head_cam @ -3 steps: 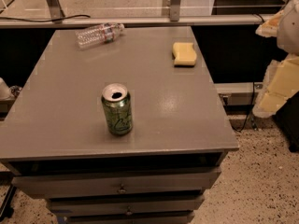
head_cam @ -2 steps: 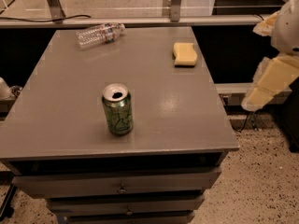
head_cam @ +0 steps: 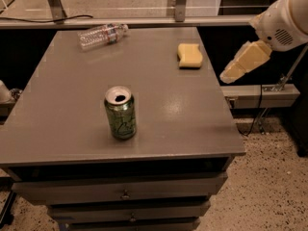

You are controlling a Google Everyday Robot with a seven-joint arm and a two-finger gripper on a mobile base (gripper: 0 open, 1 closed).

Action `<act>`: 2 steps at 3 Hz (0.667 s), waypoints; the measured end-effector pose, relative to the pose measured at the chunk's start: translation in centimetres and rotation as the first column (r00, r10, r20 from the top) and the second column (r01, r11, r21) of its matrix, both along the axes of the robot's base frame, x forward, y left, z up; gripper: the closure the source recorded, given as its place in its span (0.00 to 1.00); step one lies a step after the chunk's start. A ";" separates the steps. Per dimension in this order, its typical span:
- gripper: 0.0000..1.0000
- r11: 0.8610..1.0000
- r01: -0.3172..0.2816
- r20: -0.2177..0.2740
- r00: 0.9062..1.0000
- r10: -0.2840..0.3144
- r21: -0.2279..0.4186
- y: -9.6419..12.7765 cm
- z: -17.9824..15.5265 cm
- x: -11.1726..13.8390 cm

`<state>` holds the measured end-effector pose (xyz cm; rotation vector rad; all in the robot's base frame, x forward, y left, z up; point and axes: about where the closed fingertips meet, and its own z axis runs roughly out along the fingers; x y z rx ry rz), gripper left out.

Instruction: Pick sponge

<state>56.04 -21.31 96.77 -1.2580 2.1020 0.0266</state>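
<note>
The sponge (head_cam: 190, 55) is a small pale yellow block lying flat near the far right of the grey table top (head_cam: 72, 105). My gripper (head_cam: 231, 74) hangs from the white arm (head_cam: 284, 18) at the right. It is off the table's right edge, to the right of the sponge and a little nearer the camera. It is apart from the sponge and holds nothing that I can see.
A green soda can (head_cam: 120, 112) stands upright near the table's front middle. A clear plastic bottle (head_cam: 102, 35) lies on its side at the far left. Drawers (head_cam: 125, 194) sit below the table top. A metal rail (head_cam: 144, 22) runs behind the table.
The gripper has moved back and to the left, toward its right edge and nearer the sponge. The sponge, can and bottle have not moved.
</note>
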 end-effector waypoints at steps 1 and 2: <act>0.00 0.986 0.089 0.021 0.995 -0.093 0.142 -1.7 -3.1 5.9; 0.00 0.986 0.089 0.021 0.995 -0.093 0.142 -1.7 -3.1 5.9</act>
